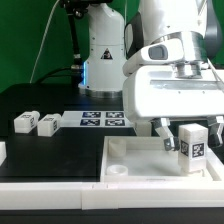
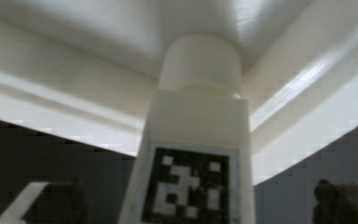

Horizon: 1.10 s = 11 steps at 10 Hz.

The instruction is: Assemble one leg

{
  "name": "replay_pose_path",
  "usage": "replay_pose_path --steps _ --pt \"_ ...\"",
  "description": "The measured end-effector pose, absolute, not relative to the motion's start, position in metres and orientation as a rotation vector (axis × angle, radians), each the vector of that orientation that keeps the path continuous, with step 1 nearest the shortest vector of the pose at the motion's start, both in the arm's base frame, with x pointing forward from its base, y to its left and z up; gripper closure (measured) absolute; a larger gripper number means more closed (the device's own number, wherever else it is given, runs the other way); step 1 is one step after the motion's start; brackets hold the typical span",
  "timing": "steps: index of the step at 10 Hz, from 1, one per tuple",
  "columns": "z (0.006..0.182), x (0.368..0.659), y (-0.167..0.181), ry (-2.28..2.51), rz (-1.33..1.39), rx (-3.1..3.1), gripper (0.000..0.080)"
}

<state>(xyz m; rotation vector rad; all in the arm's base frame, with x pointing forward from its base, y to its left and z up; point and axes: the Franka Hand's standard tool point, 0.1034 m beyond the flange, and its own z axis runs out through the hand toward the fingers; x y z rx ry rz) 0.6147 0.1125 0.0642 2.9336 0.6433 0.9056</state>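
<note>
A leg (image 1: 193, 141), a stubby white peg with a black-and-white tag, stands upright on the right part of the large white panel (image 1: 140, 156). My gripper (image 1: 186, 133) is right over it and open. In the wrist view the leg (image 2: 199, 120) runs down the middle between the two dark fingertips (image 2: 34, 203), with a clear gap on each side. Its rounded far end meets the white panel (image 2: 69, 70). Two more legs (image 1: 25, 122) (image 1: 47, 124) lie on the black table at the exterior view's left.
The marker board (image 1: 103, 119) lies on the table behind the panel. The panel has raised rims and a round socket (image 1: 118, 172) near its front left corner. Another white part (image 1: 2, 151) shows at the far left edge. The robot base (image 1: 100, 55) stands behind.
</note>
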Motion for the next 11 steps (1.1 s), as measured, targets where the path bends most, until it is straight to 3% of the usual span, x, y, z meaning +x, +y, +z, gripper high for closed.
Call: replay_pose_path --steps 3,6,8,9,11 --pt "0.065 0.615 0.113 0.641 0.9 2.936 0.0151" --pt "0.081 0.616 0.114 0.612 0.811 2.974 0.0151" --pt "0.078 0.616 0.114 0.61 0.826 2.969 0.0151" --pt "0.071 0.609 0.116 0.621 0.644 3.021 0.0151" --pt "0.074 0.61 0.113 0.623 0.294 3.078 0.0151"
